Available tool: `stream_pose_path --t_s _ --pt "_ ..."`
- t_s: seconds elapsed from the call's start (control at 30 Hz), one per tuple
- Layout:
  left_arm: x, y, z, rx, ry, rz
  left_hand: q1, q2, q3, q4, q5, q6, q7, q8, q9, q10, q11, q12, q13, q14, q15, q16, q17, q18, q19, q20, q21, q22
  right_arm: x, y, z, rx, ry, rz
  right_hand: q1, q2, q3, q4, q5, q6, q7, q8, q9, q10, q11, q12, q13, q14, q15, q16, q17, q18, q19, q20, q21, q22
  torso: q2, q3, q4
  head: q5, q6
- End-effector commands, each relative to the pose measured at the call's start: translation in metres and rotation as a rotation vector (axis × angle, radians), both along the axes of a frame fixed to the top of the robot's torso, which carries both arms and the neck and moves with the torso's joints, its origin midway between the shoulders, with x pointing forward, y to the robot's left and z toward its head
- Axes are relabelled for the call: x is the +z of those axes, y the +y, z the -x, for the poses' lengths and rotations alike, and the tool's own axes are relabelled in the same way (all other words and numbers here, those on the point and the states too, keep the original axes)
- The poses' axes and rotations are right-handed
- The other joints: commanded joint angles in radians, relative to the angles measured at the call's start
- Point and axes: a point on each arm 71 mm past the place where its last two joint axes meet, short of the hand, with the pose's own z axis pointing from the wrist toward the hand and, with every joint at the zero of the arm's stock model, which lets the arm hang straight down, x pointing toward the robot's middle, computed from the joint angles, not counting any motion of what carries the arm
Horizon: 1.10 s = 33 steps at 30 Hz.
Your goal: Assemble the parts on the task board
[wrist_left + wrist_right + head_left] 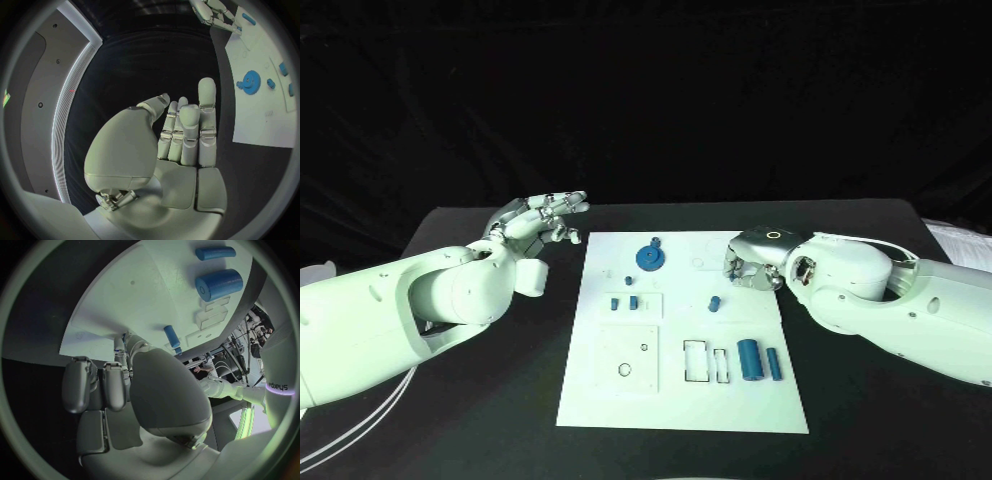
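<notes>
White rectangular task board (682, 400) lies flat mid-table on the black table (877, 420), long axis running away from the robot. Parts are spread over it: blue toothed gear wheel (651, 258) at the far end, apparently seated on a post; two small blue pegs (625, 302) beside each other on the left-hand block, one more short blue peg (714, 303) standing upright near centre; thick blue cylinder (750, 358) and thin blue rod (773, 364) lying side by side on the near right, long axes parallel to the board's long side, next to empty rectangular slots. Left hand (538, 222) hovers off the board's far-left corner over the table, fingers (207, 107) straight, close alongside each other, holding nothing; looks parked clear so it doesn't block the work area. Right hand (754, 270) sits low at the board's right edge near the far end, palm down, fingers curled under toward the surface. Right wrist view puts the fingers (115, 385) bent in close to the board, short peg just beyond them, but can't tell whether they pinch anything or are just closed. Judgement: right hand is the working one, positioned to pick from that edge; cylinder and rod lie untouched, so most of the assembly is likely still ahead.
</notes>
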Motion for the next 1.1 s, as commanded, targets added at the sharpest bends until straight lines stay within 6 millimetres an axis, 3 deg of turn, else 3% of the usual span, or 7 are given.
stream_pose_path --t_s 0.03,0.37,0.7,1.1 --pt "0.001 -0.002 0.001 -0.012 0.000 0.012 0.004 0.007 -0.003 -0.001 0.003 0.000 0.004 0.004 -0.001 0.001 0.004 0.002 0.001 -0.007 0.000 -0.006 -0.001 0.019 -0.006 0.002 -0.006 -0.002 -0.009 -0.001 0.002 -0.001 0.041 0.051 -0.006 -0.007 0.013 -0.003 -0.005 0.007 0.001 0.004 0.002 0.008 0.001 -0.005 -0.005 0.062 -0.003 -0.002 0.035 0.009 -0.001 -0.007 -0.005 0.001 0.000 -0.0005 -0.0005 0.000 -0.002" --pt "0.001 -0.001 0.001 -0.011 0.003 0.010 0.006 0.008 -0.003 -0.002 0.003 -0.001 0.004 0.004 -0.002 0.000 0.004 0.002 0.000 -0.007 0.000 -0.006 0.000 0.019 -0.006 0.002 -0.007 -0.002 -0.006 0.001 0.004 0.003 0.011 0.020 -0.021 -0.007 0.070 -0.028 -0.025 0.022 -0.001 0.007 0.007 0.025 -0.002 -0.005 -0.023 0.063 -0.006 -0.002 0.035 0.009 0.002 -0.010 -0.002 0.005 -0.001 0.0003 0.0001 -0.001 -0.005" --pt "0.000 -0.003 0.000 -0.012 0.002 0.010 0.006 0.008 -0.003 -0.002 0.003 -0.001 0.004 0.004 -0.002 0.000 0.004 0.002 0.000 -0.007 0.000 -0.006 0.000 0.019 -0.006 0.002 -0.007 -0.002 0.009 0.001 0.005 -0.009 -0.091 -0.062 -0.043 -0.014 0.119 -0.052 -0.030 0.027 0.004 0.005 0.011 0.038 0.001 -0.007 -0.033 0.064 -0.005 0.003 0.038 0.008 0.006 -0.010 0.002 0.011 -0.002 -0.0018 0.0035 -0.006 0.000" --pt "0.000 -0.003 0.000 -0.009 0.000 0.010 0.007 0.007 -0.004 -0.004 0.003 -0.003 0.005 0.004 -0.002 -0.003 0.005 0.003 0.000 -0.008 0.000 -0.006 -0.002 0.019 -0.006 0.002 -0.007 -0.003 0.018 0.003 0.010 -0.003 -0.096 -0.091 -0.055 -0.021 0.129 -0.057 -0.032 0.028 0.003 0.005 0.013 0.039 0.001 -0.008 -0.035 0.064 -0.005 0.003 0.039 0.008 0.007 -0.010 0.002 0.012 -0.003 -0.0010 -0.0009 0.003 -0.002"
